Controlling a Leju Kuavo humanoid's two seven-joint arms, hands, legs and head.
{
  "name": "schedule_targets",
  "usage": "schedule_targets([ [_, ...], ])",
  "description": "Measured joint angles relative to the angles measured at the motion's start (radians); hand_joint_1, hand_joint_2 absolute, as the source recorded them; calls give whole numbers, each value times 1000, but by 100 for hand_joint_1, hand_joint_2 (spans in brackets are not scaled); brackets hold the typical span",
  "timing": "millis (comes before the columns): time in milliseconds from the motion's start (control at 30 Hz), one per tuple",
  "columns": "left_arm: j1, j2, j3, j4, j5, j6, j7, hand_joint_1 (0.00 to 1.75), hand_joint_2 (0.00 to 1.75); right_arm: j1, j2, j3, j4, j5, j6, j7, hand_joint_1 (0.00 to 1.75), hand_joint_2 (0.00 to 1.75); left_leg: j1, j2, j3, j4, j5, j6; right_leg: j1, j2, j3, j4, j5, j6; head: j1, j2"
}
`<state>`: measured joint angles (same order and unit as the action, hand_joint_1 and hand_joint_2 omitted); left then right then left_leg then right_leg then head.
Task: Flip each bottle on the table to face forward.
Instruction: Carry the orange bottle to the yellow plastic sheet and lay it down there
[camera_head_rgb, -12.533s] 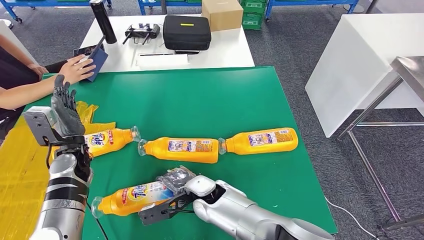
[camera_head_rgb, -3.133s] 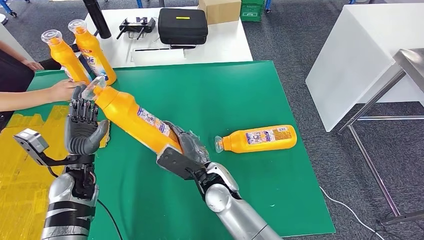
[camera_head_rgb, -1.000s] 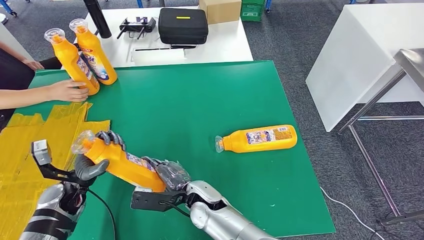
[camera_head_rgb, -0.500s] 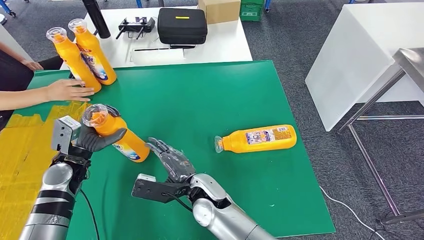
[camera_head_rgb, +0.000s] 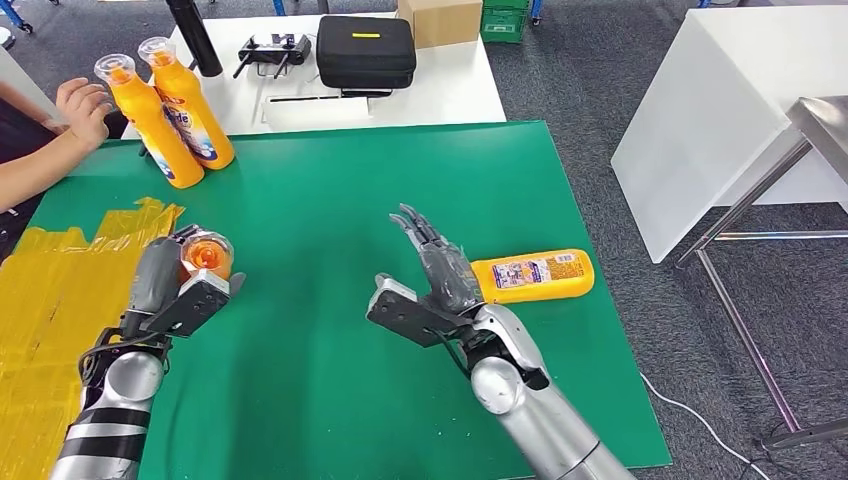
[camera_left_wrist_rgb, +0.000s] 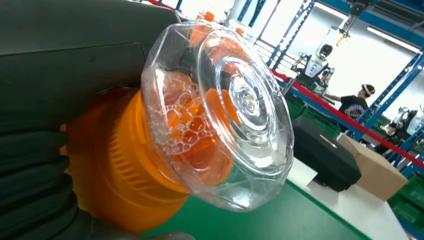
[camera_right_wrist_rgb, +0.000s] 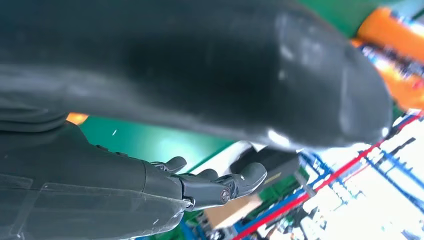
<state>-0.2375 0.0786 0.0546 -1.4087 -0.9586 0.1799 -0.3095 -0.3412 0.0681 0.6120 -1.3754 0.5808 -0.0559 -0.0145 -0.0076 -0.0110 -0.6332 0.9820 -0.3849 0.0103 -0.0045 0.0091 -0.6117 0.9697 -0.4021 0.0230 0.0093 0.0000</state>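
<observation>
Gripping an orange plastic detergent bottle with a clear faceted cap (camera_head_rgb: 205, 254), the robot's left hand (camera_head_rgb: 158, 280) sits over the near-left part of the green table mat (camera_head_rgb: 330, 200). From the head view you're looking pretty much end-on at the cap, so the bottle is tipped with its cap toward the camera; whether its base touches the mat, can't tell. In the left wrist view the clear cap (camera_left_wrist_rgb: 220, 117) shows soapy bubbles inside, and the dark fingers (camera_left_wrist_rgb: 30, 175) are wrapped round the orange neck just below it.

The right hand (camera_head_rgb: 440, 262) is up over the middle of the mat with nothing in it, fingers (camera_head_rgb: 420, 228) stretched out and slightly apart, pointing toward the far side. Just to its right lies another orange bottle with a printed label (camera_head_rgb: 535, 275), flat on its side, its cap end hidden behind the hand.

Over at the far-left corner two more orange clear-capped bottles (camera_head_rgb: 170, 110) stand upright, touching each other. A person's hand (camera_head_rgb: 82, 100) is near them but off the bottles. Crumpled yellow plastic sheeting (camera_head_rgb: 50, 290) covers the mat's left edge. Behind the mat a white table (camera_head_rgb: 450, 90) carries a black zip case (camera_head_rgb: 365, 50), a cardboard box (camera_head_rgb: 440, 18) and a black controller (camera_head_rgb: 275, 48).
</observation>
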Motion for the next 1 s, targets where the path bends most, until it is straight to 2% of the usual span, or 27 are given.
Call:
schedule_targets([
  [167,12,0,-24,5,-165,50,53,175,175,16,-46,-35,-48,-1,2,7,0,0,0,0,0,0,0,0,0,0,0,0,0,0,0,0],
  [300,17,8,-54,74,-293,58,99,175,175,26,-102,-87,-85,-13,30,10,0,0,0,-1,0,0,0,0,0,0,0,0,0,0,0,0],
  [433,-3,27,-84,198,-372,67,129,175,175,13,-155,-120,-94,-15,99,36,0,175,0,0,0,0,-1,1,0,0,0,0,0,0,0,0],
  [567,-57,43,-122,345,-423,83,145,175,175,-35,-204,-121,-60,-22,174,59,0,175,0,1,1,0,-1,1,0,1,2,0,1,1,0,0],
  [767,-101,58,-147,457,-434,85,152,175,175,-62,-234,-120,-21,-24,190,66,0,175,0,2,4,0,-1,1,0,2,3,1,1,0,0,0],
  [833,-115,62,-151,482,-435,75,153,88,175,-70,-243,-115,-9,-24,206,77,0,175,1,1,4,0,0,1,0,1,3,2,0,0,-1,0],
  [900,-136,65,-155,513,-439,69,153,1,87,-87,-253,-105,12,-25,235,89,0,175,1,0,4,0,0,1,0,0,3,3,0,0,-1,0],
  [967,-155,70,-160,546,-446,77,156,0,0,-108,-264,-89,36,-30,264,97,0,175,1,0,5,0,0,0,0,0,4,3,0,0,-1,0],
  [1000,-166,72,-162,564,-449,86,159,0,0,-121,-271,-80,53,-34,279,99,0,175,1,0,6,0,0,0,0,0,4,3,0,0,-1,0],
])
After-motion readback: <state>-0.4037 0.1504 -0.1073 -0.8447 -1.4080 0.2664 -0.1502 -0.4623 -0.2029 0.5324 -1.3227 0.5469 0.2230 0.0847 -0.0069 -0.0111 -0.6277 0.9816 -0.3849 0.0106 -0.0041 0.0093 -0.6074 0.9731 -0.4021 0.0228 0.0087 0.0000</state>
